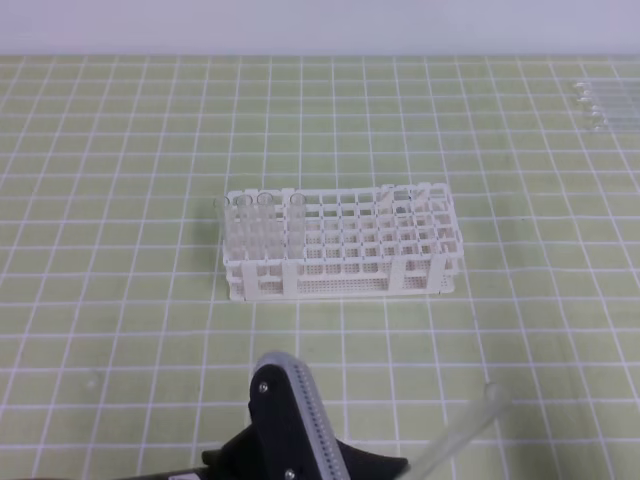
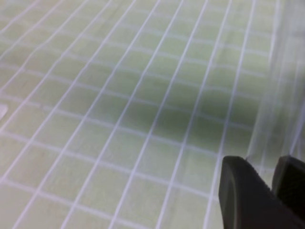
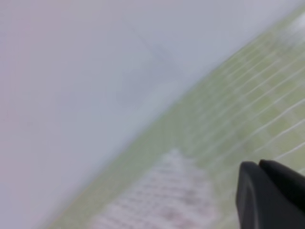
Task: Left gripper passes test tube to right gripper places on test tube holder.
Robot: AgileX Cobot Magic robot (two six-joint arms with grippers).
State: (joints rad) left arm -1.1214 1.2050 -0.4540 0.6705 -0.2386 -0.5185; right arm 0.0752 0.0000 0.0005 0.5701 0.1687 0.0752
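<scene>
At the bottom edge of the exterior high view, my left gripper point(image 1: 402, 466) points right and is shut on the test tube point(image 1: 462, 428). The slim clear tube slants up and to the right above the mat, well in front of the test tube holder point(image 1: 340, 262), a white lattice rack at mid-table. In the left wrist view the tube point(image 2: 279, 95) rises blurred from between the two black fingers point(image 2: 240, 191). My right gripper point(image 3: 259, 165) appears only in its own wrist view, fingers pressed together with nothing between them, aimed across the mat toward a pale wall.
Several clear tubes point(image 1: 255, 215) stand in the rack's left end. More tubes point(image 1: 600, 100) lie at the far right corner of the green gridded mat point(image 1: 120, 300). A blurred whitish patch point(image 3: 162, 200) lies low in the right wrist view.
</scene>
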